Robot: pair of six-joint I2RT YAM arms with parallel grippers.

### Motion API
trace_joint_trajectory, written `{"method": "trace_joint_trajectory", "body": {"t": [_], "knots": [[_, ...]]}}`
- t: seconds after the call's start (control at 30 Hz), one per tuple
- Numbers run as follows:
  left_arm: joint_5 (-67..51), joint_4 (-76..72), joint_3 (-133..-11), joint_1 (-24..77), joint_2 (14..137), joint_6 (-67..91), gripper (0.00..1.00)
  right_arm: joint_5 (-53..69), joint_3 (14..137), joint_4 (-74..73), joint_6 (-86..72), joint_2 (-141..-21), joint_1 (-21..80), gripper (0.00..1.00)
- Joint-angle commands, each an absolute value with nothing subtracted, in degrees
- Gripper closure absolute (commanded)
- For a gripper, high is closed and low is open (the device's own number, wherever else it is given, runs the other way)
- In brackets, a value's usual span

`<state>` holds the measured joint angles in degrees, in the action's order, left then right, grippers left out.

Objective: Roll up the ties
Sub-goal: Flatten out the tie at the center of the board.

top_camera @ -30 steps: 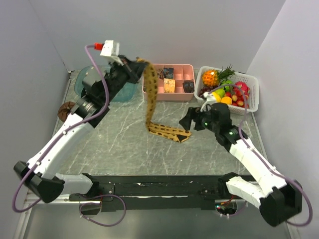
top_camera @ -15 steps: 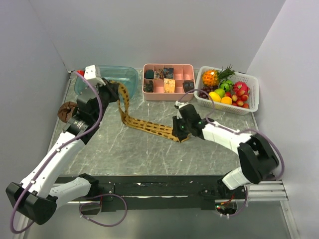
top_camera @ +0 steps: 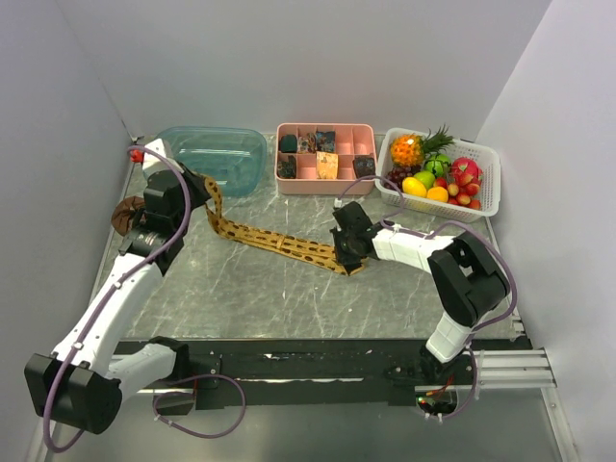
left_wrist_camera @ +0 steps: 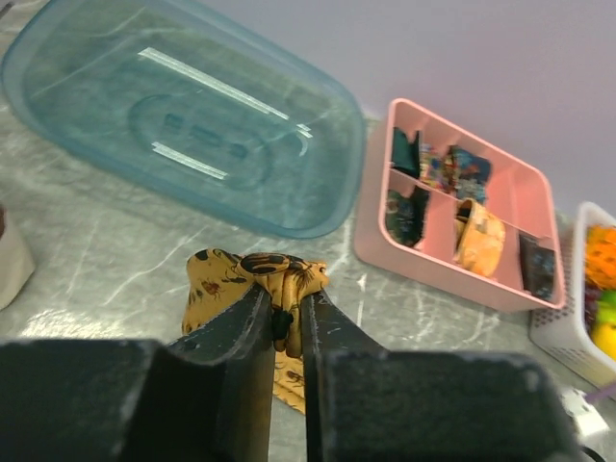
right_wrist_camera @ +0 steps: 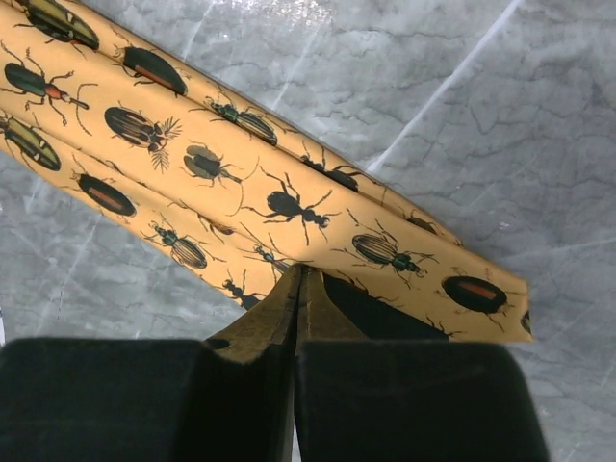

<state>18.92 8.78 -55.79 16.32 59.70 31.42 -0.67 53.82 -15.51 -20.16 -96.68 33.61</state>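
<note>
The left gripper is clamped on a bunched end of the tie, near the blue tub. The right gripper pinches the other end. The tie lies stretched on the table between the 2.

No words, labels, brand names, numbers or signs can be read in any of the three views. The yellow tie is printed with beetles only and carries no lettering. In the left wrist view there are raised marks moulded into the base of the clear blue tub, but they are too blurred to read.
</note>
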Motion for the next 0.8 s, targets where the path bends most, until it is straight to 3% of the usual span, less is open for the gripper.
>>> {"method": "trace_joint_trajectory", "body": {"t": [0.0,0.1,0.47,0.63,0.77], "knots": [[20.04,9.84,-55.72,13.89,60.03,34.36,0.8,-4.04,55.99,-19.77,-20.48,-97.21,33.66,1.0],[20.21,10.54,-55.46,12.22,60.38,35.5,0.72,-6.76,56.51,-22.75,-20.22,-97.73,33.58,1.0],[17.67,12.39,-53.52,4.75,60.82,37.97,0.21,-7.47,55.55,-29.88,-20.39,-95.98,30.32,1.0],[15.74,12.66,-54.49,4.13,62.66,37.62,0.11,-10.28,57.92,-36.38,-21.01,-94.75,28.75,1.0],[10.39,11.16,-54.41,4.13,63.98,36.12,0.1,-13.44,60.03,-41.48,-20.66,-94.31,27.51,1.0]]}}
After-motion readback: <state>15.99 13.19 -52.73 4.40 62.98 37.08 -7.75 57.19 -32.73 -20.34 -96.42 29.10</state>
